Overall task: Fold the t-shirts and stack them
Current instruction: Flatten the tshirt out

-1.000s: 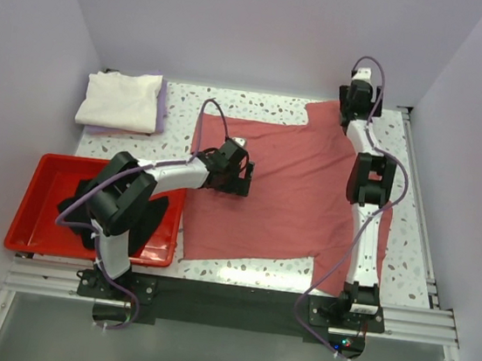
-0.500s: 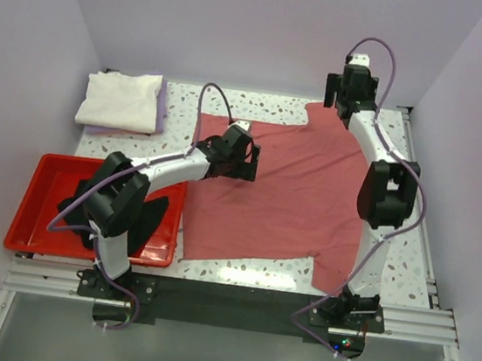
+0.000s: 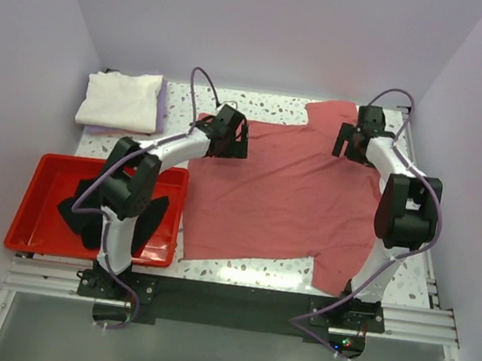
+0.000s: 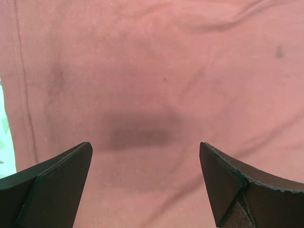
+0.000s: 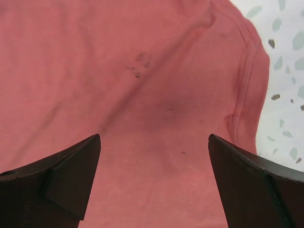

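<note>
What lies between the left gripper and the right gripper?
In the top view, only the spread salmon t-shirt lies between the left gripper and the right gripper; nothing rests on that stretch.

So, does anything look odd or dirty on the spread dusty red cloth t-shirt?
Yes. The dusty red cloth t-shirt carries a few small dark specks near one hemmed edge; stains or lint, I cannot tell.

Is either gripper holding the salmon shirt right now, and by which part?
Nothing is held. The left gripper and the right gripper are both open over the salmon shirt, near its far edge, with flat cloth showing between their fingers.
</note>
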Action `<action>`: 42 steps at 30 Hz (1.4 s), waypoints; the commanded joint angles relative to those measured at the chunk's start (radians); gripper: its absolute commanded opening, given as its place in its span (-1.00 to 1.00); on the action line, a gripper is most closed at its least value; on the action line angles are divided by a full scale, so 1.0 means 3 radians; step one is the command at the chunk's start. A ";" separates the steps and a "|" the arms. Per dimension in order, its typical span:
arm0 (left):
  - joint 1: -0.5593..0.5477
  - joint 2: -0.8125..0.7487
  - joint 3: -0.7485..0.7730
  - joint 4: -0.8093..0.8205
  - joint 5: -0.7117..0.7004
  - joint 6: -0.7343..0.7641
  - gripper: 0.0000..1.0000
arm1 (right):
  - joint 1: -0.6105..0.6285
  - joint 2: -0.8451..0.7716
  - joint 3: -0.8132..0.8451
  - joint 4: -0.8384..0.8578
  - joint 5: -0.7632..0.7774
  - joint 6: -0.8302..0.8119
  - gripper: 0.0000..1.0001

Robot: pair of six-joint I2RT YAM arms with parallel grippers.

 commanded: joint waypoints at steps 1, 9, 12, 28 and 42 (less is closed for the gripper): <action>0.0075 0.0363 0.0391 -0.0141 -0.0106 -0.0010 1.00 | -0.0110 0.0199 0.0151 -0.0185 -0.0184 0.0134 0.98; 0.0147 0.1065 0.1220 -0.0489 -0.0029 0.0006 1.00 | -0.0371 0.0665 0.0417 -0.0272 -0.0169 0.0098 0.98; 0.0178 0.1315 0.1526 -0.0586 0.0006 0.0026 1.00 | -0.0417 0.0839 0.0540 -0.0323 -0.0184 0.0077 0.98; 0.0290 0.1986 0.2423 -0.0541 0.0390 0.0200 1.00 | -0.0637 0.1289 0.1138 -0.0476 -0.0138 -0.0035 0.98; 0.0290 0.1996 0.2392 -0.0208 0.0523 0.0231 1.00 | -0.0754 0.1647 0.1649 -0.0579 -0.0123 -0.0097 0.98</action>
